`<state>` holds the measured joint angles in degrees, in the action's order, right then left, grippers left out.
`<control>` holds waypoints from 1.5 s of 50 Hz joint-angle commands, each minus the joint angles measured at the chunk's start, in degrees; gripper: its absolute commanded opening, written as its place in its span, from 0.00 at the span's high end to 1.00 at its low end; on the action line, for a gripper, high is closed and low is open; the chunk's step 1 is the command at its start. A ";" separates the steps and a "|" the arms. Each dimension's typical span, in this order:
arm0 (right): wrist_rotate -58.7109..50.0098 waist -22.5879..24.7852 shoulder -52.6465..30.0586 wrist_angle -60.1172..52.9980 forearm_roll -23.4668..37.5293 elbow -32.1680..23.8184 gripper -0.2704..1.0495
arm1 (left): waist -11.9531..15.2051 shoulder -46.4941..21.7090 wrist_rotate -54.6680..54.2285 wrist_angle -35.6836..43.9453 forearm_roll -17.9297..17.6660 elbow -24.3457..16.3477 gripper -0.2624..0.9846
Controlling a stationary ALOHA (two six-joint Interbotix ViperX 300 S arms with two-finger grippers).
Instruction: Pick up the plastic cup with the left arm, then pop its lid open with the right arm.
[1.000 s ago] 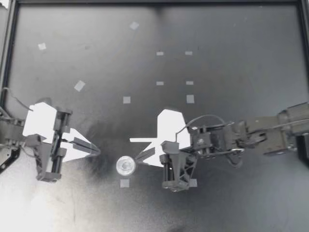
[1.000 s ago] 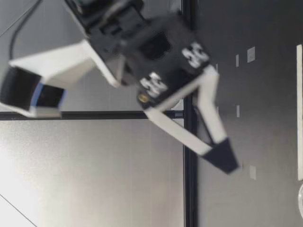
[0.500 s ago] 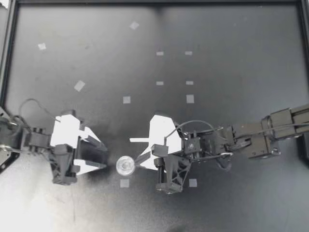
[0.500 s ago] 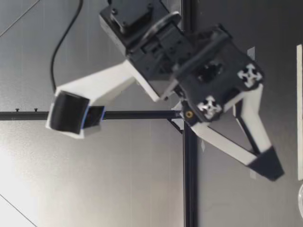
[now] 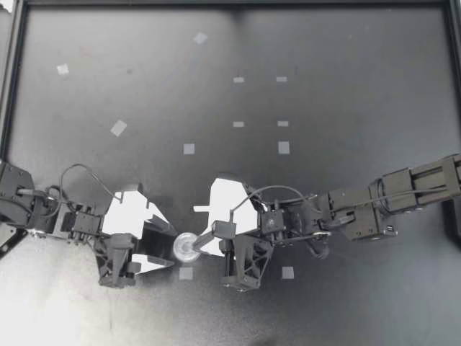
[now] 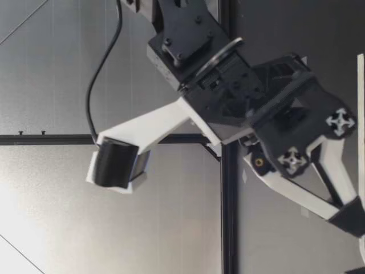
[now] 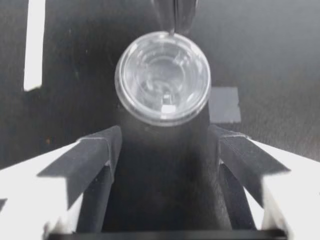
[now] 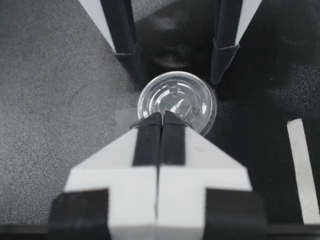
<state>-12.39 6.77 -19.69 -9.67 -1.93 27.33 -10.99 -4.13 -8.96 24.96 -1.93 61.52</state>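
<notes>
Clear gloss on matt black.
The small round cup [image 5: 187, 247] looks like clear, glossy plastic; the table [image 5: 346, 72] under it is matt black, finely grainy. The left gripper [image 5: 171, 247] and right gripper [image 5: 204, 240] have smooth white plastic fingers [image 7: 280, 185] tipped in dull black pads [image 7: 87, 160], possibly rubber. The tape squares [image 5: 284, 147] look papery and matt.

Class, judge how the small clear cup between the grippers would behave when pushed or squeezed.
The clear cup looks thin-walled, so it is probably light and crushable. Its round wall may slip from my open left gripper. A nudge from my shut right gripper would likely slide it.
</notes>
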 commanded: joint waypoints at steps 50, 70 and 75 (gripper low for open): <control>-0.09 0.18 -0.44 2.20 -0.09 -0.18 0.89 | -0.18 -3.08 -0.09 4.13 -0.09 -3.78 0.27; -0.44 0.18 -1.32 1.85 -0.09 -0.53 0.89 | -0.18 -3.34 0.18 1.32 -0.09 -5.10 0.27; -0.44 0.18 -1.23 1.76 -0.09 -0.44 0.89 | -0.18 -3.34 0.26 0.18 -0.09 -5.89 0.29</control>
<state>-12.74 6.77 -21.88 -7.38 -2.02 27.69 -10.99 -8.09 -8.79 25.31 -1.93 56.87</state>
